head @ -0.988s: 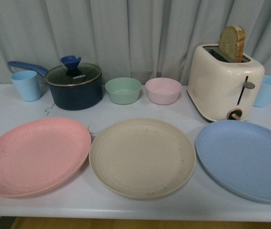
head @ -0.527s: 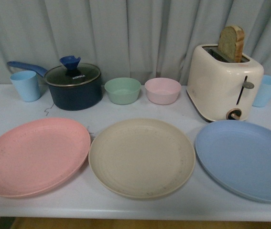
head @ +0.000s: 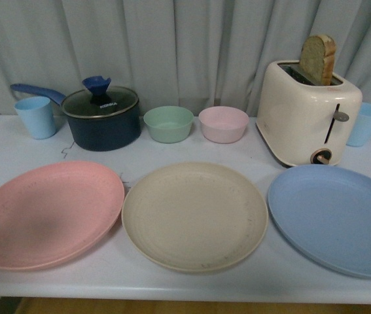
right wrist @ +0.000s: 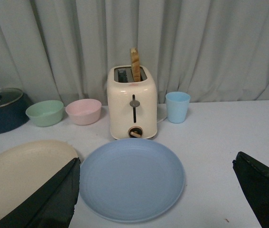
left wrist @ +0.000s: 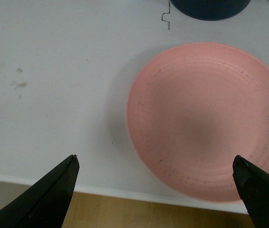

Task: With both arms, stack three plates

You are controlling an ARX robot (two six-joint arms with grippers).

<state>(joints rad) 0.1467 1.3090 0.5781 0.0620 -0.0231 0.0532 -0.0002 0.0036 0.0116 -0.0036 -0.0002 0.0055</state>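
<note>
Three plates lie in a row near the table's front edge: the pink plate [head: 48, 214] at left, the beige plate [head: 194, 216] in the middle, the blue plate [head: 335, 218] at right. None overlap. Neither gripper shows in the front view. My left gripper [left wrist: 154, 159] is open and empty, hanging above the table near the pink plate's left rim. My right gripper [right wrist: 155, 164] is open and empty, held above the blue plate [right wrist: 132, 178], with the beige plate [right wrist: 20, 175] beside it.
Along the back stand a light blue cup [head: 36, 116], a dark blue lidded pot [head: 102, 118], a green bowl [head: 168, 123], a pink bowl [head: 223, 123], a cream toaster [head: 308, 111] holding bread, and another blue cup [head: 365, 123]. A curtain hangs behind.
A faint dark shadow has appeared on the pink plate in the front view. The plates and other objects have not moved.
</note>
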